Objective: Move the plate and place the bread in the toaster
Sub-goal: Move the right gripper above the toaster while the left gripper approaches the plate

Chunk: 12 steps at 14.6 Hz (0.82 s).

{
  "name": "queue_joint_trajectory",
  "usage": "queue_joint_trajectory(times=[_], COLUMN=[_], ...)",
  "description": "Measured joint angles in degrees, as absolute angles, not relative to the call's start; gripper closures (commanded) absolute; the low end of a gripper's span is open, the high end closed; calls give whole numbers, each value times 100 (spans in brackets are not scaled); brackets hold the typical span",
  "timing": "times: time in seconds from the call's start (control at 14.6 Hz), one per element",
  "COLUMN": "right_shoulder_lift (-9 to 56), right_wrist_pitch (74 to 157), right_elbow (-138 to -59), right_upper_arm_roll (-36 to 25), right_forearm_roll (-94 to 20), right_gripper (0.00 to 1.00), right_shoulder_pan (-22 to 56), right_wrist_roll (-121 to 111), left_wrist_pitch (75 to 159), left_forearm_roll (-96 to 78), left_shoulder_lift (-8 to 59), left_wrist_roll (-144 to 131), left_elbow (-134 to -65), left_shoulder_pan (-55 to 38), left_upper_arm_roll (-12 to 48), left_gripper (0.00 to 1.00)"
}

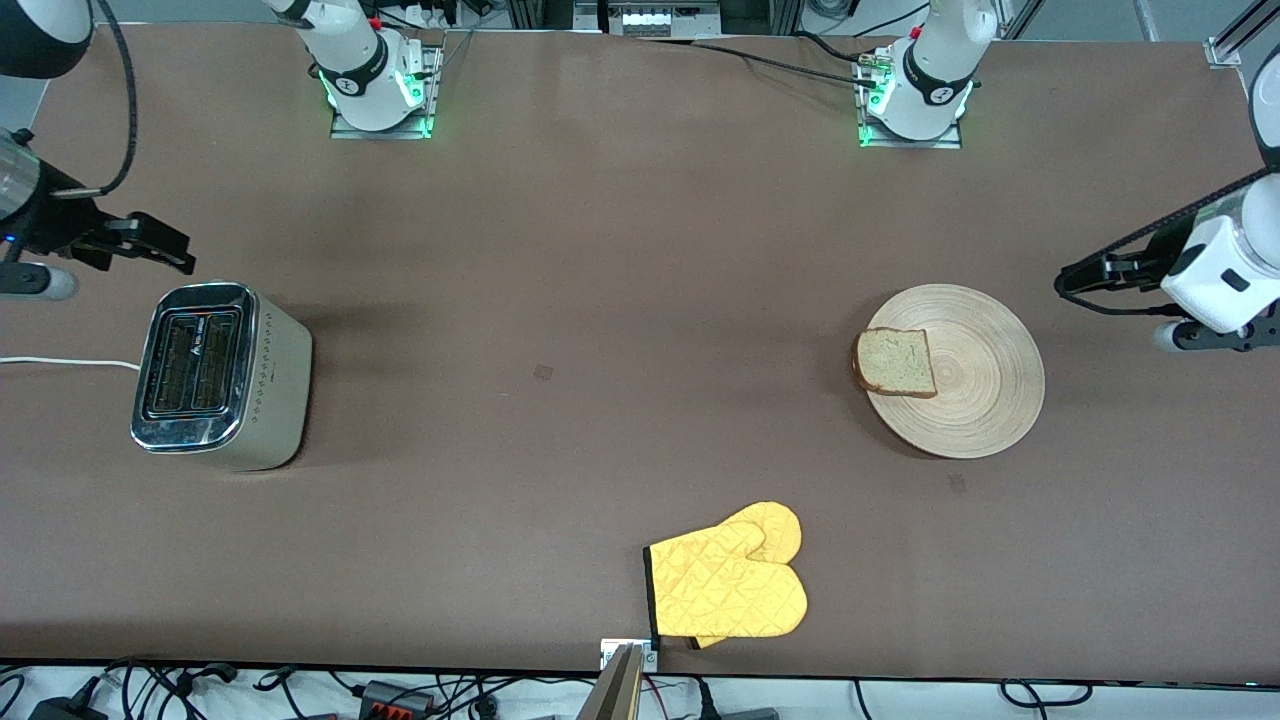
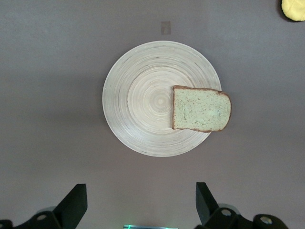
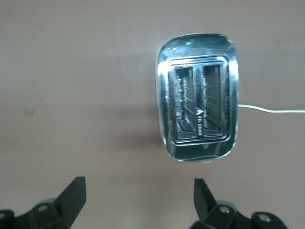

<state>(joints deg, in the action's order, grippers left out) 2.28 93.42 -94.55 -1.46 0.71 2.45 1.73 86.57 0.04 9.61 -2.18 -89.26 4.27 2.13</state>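
The light-wood plate (image 1: 985, 380) lies on the table toward the left arm's end. The bread (image 1: 895, 362) lies flat on the plate's edge that faces the right arm's end, slightly overhanging the rim. The toaster (image 1: 220, 375) stands toward the right arm's end, slots up and empty. My left gripper (image 1: 1085, 272) hangs open and empty over the table beside the plate. Its wrist view shows plate (image 2: 143, 109) and bread (image 2: 201, 109) ahead of the left gripper (image 2: 141, 200). My right gripper (image 1: 165, 250) hangs open and empty over the table beside the toaster (image 3: 198, 109), with the right gripper (image 3: 138, 198) apart from it.
A yellow oven mitt (image 1: 730, 580) lies near the table's front edge, nearer the front camera than the plate. Its tip shows in the left wrist view (image 2: 293, 9). The toaster's white cord (image 1: 60, 362) runs off the right arm's end of the table.
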Motion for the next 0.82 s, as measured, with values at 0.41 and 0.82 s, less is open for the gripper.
queue_joint_trajectory(times=[0.41,0.82], right_shoulder_lift=[439,560], right_wrist_pitch=[9391,9677], right_elbow=[-9462,-9462], right_upper_arm_roll=[-130,-125], right_forearm_roll=[71,71], right_gripper=[0,0], right_shoulder_pan=[679,1074], right_wrist_roll=[176,202], left_wrist_pitch=[8624,8612], left_forearm_roll=[-425,-1454], left_shoulder_lift=[1341,2041], left_wrist_roll=[1010,2401], left_elbow=[-8873,-8868], left_shoulder_pan=[1366,2517], left_upper_arm_roll=[189,169], left_gripper=[0,0])
